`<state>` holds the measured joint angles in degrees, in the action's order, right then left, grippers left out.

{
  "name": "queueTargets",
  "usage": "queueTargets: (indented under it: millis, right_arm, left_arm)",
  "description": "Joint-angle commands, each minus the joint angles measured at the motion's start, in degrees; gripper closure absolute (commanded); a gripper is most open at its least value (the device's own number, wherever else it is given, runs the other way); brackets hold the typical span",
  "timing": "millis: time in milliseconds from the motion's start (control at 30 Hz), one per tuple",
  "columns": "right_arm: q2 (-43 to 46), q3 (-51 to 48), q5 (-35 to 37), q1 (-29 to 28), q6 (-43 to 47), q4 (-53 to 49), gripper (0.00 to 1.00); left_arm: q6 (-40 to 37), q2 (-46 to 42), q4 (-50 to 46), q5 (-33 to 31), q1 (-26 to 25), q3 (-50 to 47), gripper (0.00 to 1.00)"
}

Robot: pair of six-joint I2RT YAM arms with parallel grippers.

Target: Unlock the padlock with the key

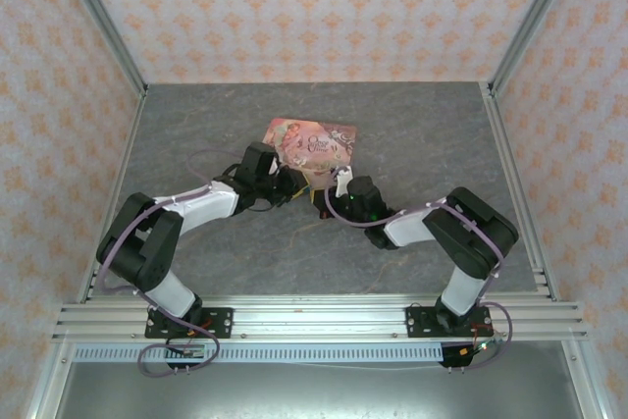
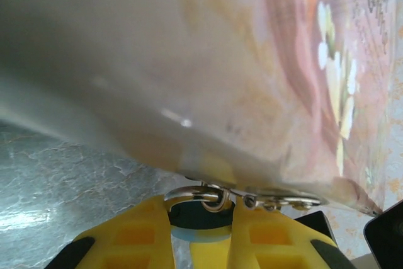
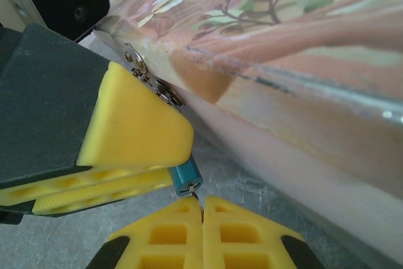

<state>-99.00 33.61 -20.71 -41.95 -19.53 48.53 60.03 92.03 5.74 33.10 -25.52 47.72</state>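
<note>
1. Left jaws are clamped on the padlock (image 3: 186,178), with yellow pads (image 2: 135,234) either side of its body. The shackle (image 2: 200,195) lies against a small metal hasp (image 2: 277,204) at the lower edge of the pink illustrated tin (image 3: 283,55). I cannot tell whether the shackle passes through the hasp.
2. Right jaws are pressed together on the key (image 3: 196,196). Just a thin sliver projects past the tips and touches the padlock's teal end face, at or in the keyhole. Depth of insertion cannot be told.
3. The padlock is held up, well above the grey surface (image 2: 63,174), beside the tin's near edge and between the two arms in the overhead view.
4. Step in hand (judged): seat the key fully, then turn it.
5. Push along the padlock's long axis alone. The sliver looks thin, so side load would likely bend it or skew it in the pads.
6. The left side should stay rigid as the reaction point. Turn by wrist roll about the key's own axis, not by sweeping the arm.
7. Risks: the grip on the key is short, so it may rotate between the pads instead of in the lock. The tin also crowds the work, leaving little room.
</note>
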Motion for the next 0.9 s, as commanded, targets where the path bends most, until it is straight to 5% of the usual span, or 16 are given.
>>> queueTargets:
  millis: [0, 567, 867]
  right_arm:
    - [-0.4, -0.5, 1.2, -1.2, -3.4, 7.7, 1.0]
    - [-3.6, -3.0, 4.1, -2.5, -15.6, 9.1, 1.0]
    - [-3.2, -2.1, 3.1, -2.7, -25.2, 8.2, 1.0]
  left_arm:
    - [1.5, 1.0, 3.5, 3.6, -1.2, -1.1, 0.83]
    - [2.8, -3.8, 6.8, -1.3, 0.5, -7.2, 0.52]
    - [13.1, -2.4, 18.2, -2.6, 0.6, -13.4, 0.51]
